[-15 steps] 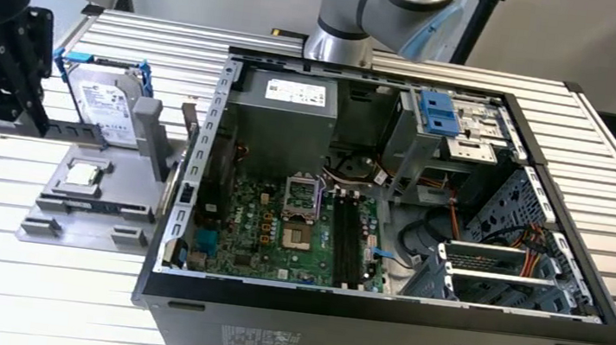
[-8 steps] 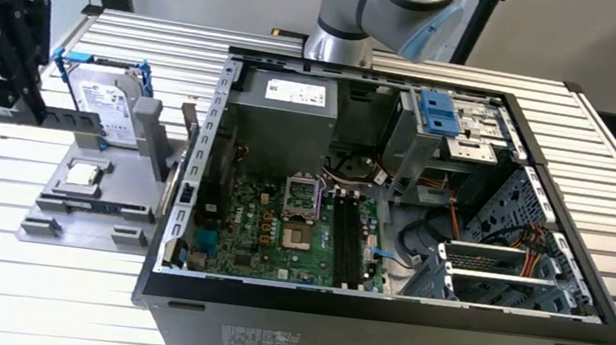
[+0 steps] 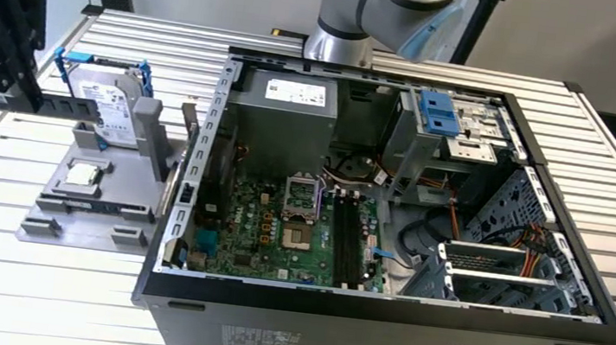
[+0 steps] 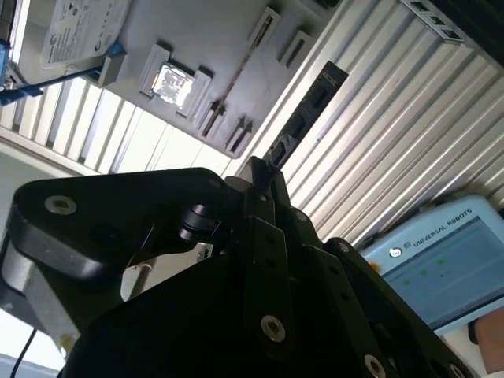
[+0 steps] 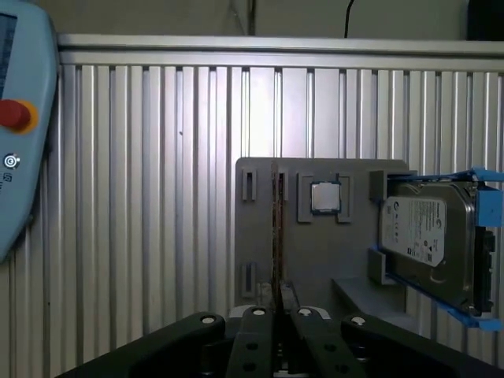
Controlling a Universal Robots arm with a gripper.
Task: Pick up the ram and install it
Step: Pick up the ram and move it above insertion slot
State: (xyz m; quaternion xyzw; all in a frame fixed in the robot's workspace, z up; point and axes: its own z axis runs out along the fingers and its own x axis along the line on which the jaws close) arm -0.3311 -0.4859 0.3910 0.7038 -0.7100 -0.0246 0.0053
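The ram [image 3: 66, 106] is a long thin strip held level in the air at the exterior view's left, above the grey holder plate [image 3: 107, 202]. My gripper [image 3: 17, 96] is shut on it near its middle. In the second wrist view the ram [image 4: 307, 114] sticks out past the fingertips of the gripper [image 4: 264, 169]. The first wrist view shows the ram [image 5: 277, 228] edge-on, rising from the gripper [image 5: 279, 298]. The black motherboard slots [image 3: 347, 238] lie inside the open computer case [image 3: 386, 308], well to the exterior view's right of the ram.
A silver hard drive in a blue frame [image 3: 106, 110] stands on the holder plate, just behind the ram. A small square silver chip [image 3: 87, 173] lies on the plate. The arm's base [image 3: 350, 12] stands behind the case. A teach pendant [image 5: 16, 134] lies on the slatted table.
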